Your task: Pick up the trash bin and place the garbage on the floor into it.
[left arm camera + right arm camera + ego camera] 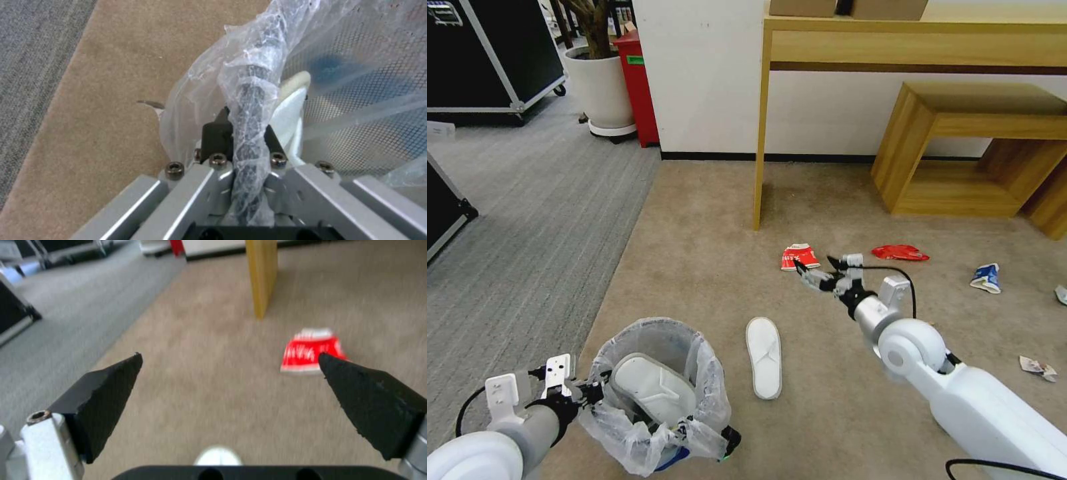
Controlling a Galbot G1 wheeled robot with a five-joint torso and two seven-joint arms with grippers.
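Trash bin (657, 393) sat lower left, left gripper (594, 390) clamped on its rim; right gripper (812, 268) reached mid-frame, fingers apart, near crushed cup (800, 256).

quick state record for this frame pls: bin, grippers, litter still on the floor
bin: trash bin lined with a plastic bag, one white slipper inside
left gripper: shut on the bin's rim, holding it at the robot's left
right gripper: open, empty, stretched out above the carpet near the crushed red cup
litter on floor: second slipper beside the bin, red wrapper, blue-white carton, crumpled paper
surroundings: wooden table leg just beyond the cup
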